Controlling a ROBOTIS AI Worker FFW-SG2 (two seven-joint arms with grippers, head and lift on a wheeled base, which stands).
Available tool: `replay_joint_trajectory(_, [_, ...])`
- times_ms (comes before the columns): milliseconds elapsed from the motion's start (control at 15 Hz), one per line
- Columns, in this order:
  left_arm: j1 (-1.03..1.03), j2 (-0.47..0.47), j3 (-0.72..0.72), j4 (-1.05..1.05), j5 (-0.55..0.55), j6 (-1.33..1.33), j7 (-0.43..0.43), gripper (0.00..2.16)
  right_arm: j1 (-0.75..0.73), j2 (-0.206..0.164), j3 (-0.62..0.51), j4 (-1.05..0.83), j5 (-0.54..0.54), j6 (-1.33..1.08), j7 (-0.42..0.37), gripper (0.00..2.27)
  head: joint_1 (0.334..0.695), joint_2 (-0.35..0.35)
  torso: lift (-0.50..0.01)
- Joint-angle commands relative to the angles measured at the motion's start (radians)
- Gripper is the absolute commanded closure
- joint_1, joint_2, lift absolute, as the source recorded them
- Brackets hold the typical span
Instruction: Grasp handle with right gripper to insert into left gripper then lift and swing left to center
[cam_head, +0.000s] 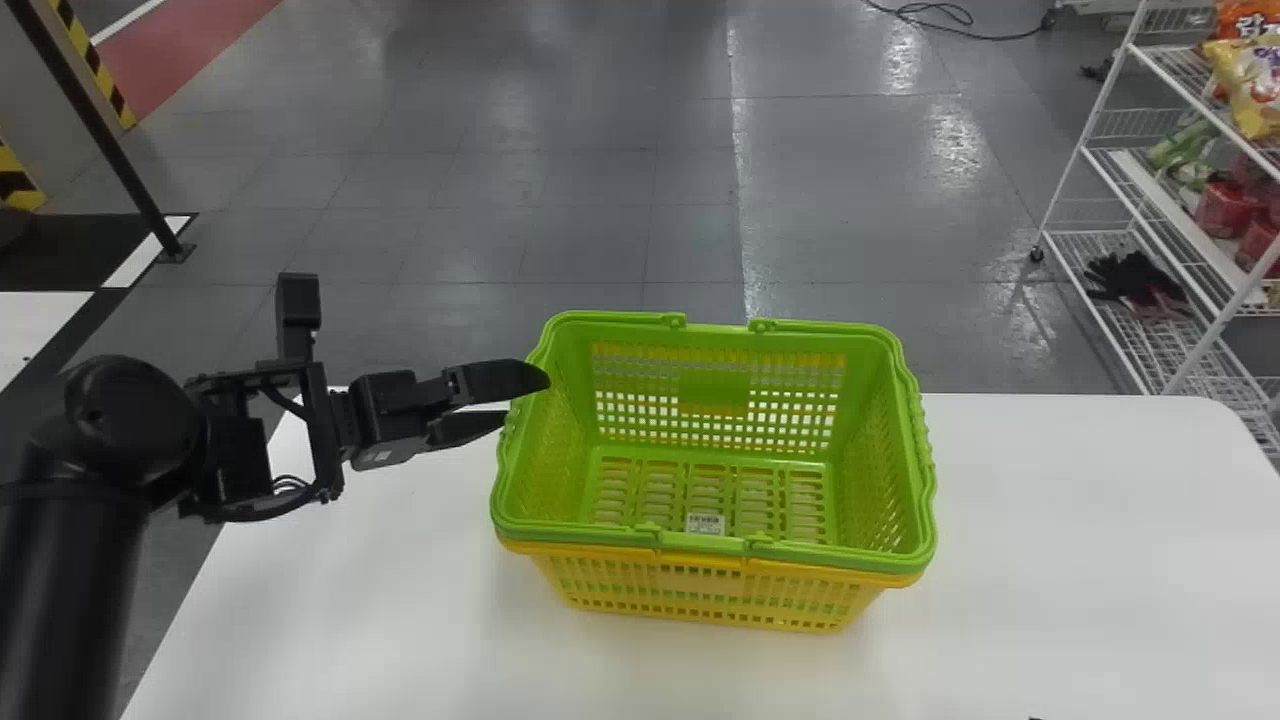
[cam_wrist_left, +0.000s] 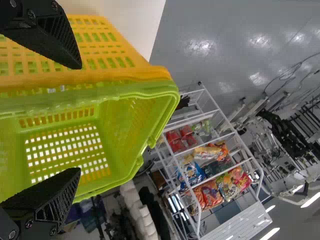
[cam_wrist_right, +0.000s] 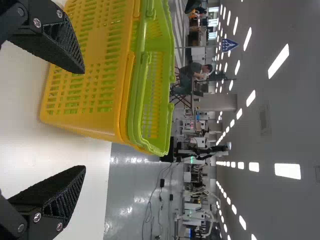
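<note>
Both gaped wide: left claw (cam_wrist_left: 80, 118), right claw (cam_wrist_right: 84, 119) | green basket (cam_head: 714, 388) sat inside yellow basket (cam_head: 700, 577), likely keeping handle (cam_head: 700, 542) reachable

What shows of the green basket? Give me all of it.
The green basket is bright green, looks like plastic, and is roughly rectangular and open-topped, with rounded corners, perforated walls and a slotted bottom bearing a small white label. Its handles lie folded down around the short ends. It sits upright, nested inside the yellow basket, which stands on the white table. The left gripper is at its left rim; whether they touch, I cannot tell.
</note>
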Motion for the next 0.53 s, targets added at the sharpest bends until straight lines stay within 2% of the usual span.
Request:
replay_joint_trajectory(0, [0.003, 0.000, -0.001, -0.015, 0.023, 0.008, 0.000, 0.08, -0.001, 0.001, -0.003, 0.000, 0.000, 0.009, 0.001, 0.14, 0.695, 0.076, -0.093])
replay_joint_trajectory(267, [-0.003, 0.002, 0.002, -0.057, 0.035, 0.051, 0.008, 0.08, -0.004, 0.001, -0.005, 0.008, 0.000, 0.009, 0.001, 0.14, 0.695, 0.065, -0.093])
replay_joint_trajectory(467, [-0.005, 0.002, 0.007, -0.077, 0.084, 0.081, 0.011, 0.08, -0.004, 0.001, -0.006, 0.008, -0.002, 0.009, -0.001, 0.14, 0.695, 0.057, -0.093])
